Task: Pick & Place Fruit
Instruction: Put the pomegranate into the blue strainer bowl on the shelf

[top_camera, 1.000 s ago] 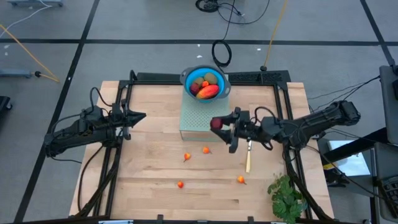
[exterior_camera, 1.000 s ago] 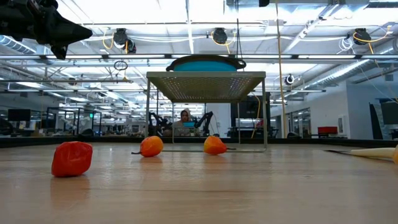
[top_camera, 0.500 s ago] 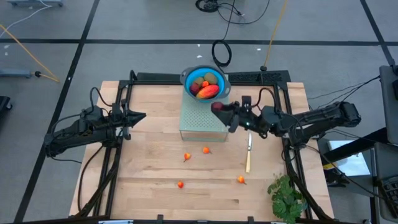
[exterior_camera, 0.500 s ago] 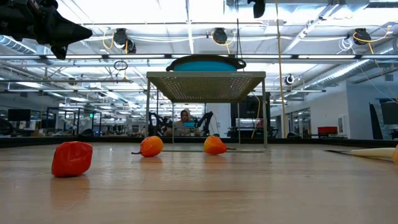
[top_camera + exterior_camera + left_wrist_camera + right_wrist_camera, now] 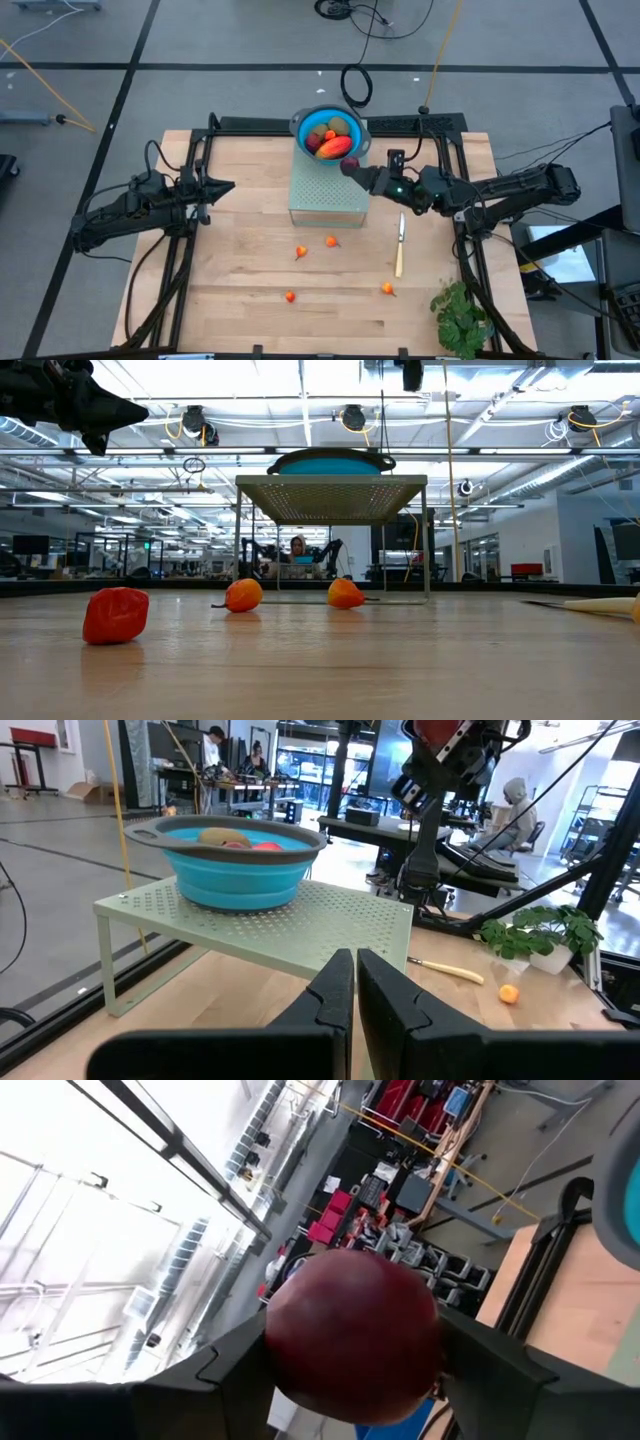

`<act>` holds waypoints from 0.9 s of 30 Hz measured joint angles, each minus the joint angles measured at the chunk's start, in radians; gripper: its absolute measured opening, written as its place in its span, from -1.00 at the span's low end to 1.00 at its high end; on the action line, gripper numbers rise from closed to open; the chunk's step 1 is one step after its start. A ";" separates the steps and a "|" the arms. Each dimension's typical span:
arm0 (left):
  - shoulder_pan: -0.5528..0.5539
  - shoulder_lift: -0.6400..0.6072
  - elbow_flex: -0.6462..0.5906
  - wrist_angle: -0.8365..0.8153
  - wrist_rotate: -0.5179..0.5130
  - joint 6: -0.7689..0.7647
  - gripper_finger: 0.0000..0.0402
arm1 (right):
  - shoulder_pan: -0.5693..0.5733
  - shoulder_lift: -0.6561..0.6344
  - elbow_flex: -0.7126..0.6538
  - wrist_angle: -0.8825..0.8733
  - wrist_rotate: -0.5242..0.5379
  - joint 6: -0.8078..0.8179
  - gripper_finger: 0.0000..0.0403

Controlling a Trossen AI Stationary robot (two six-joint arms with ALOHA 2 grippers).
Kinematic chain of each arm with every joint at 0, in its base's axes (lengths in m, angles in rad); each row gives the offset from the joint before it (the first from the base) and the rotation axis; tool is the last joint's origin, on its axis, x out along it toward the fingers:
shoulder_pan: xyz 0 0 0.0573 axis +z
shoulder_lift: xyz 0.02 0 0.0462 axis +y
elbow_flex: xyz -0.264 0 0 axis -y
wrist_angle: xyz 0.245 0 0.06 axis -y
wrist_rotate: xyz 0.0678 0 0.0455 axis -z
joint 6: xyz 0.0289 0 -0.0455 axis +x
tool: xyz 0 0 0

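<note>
Right claw (image 5: 352,167) is clamped on a dark-red ball (image 5: 352,1335), just right of the blue bowl (image 5: 300,125) at upper centre. Early release risks a rim strike — the ball would roll off the counter (image 5: 240,300). Left claw (image 5: 352,995) is together, idle at left.

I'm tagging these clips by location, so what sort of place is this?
Probably a robotics lab or open workshop: exposed ceiling lights, rows of workstations with a seated person, and cables on the floor.
</note>
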 joint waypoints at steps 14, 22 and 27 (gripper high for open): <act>0.000 0.000 0.000 0.000 0.000 0.018 -0.92 | 0.001 0.000 0.000 -0.006 -0.257 -0.502 0.15; 0.000 0.000 0.000 0.000 0.000 0.032 -0.92 | 0.000 0.000 0.000 -0.006 -0.395 -0.863 0.17; 0.000 0.000 0.000 0.000 0.000 0.034 -0.92 | 0.000 0.000 0.000 -0.006 -0.503 -1.038 0.17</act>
